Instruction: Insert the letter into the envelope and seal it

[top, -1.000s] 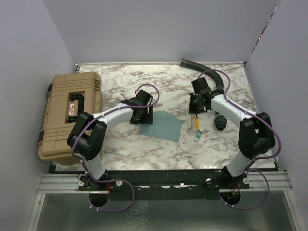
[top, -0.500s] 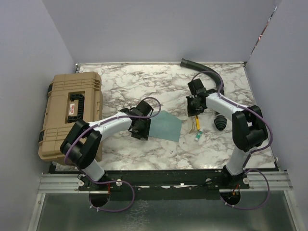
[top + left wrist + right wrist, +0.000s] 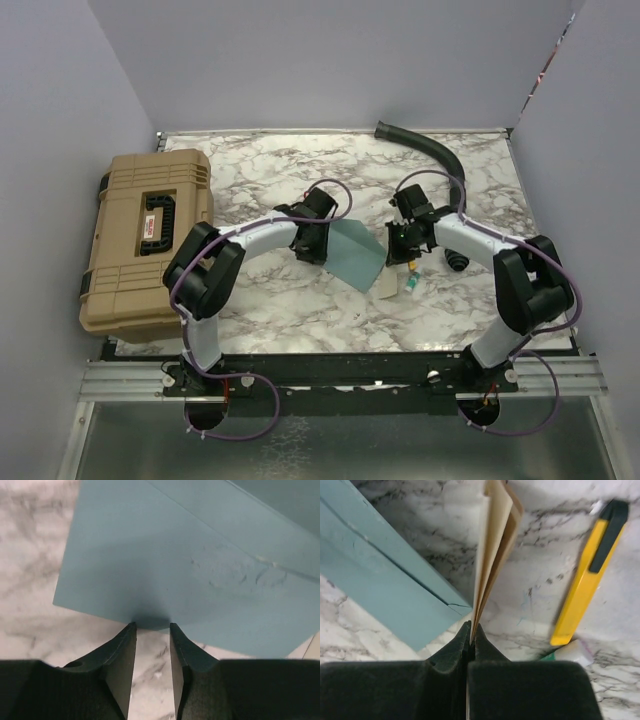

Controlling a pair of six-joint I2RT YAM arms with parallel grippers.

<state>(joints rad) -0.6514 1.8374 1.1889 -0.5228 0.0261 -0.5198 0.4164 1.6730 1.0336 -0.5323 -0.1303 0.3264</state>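
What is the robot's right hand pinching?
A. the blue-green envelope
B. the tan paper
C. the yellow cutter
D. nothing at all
B: in the right wrist view the right gripper is shut on the edge of the folded tan letter, while the yellow cutter and the envelope lie off to either side of it.

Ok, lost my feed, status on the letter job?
Right gripper shut on folded letter. Left gripper mostly shut at envelope edge. Letter not yet in. Yellow cutter beside letter, not between.
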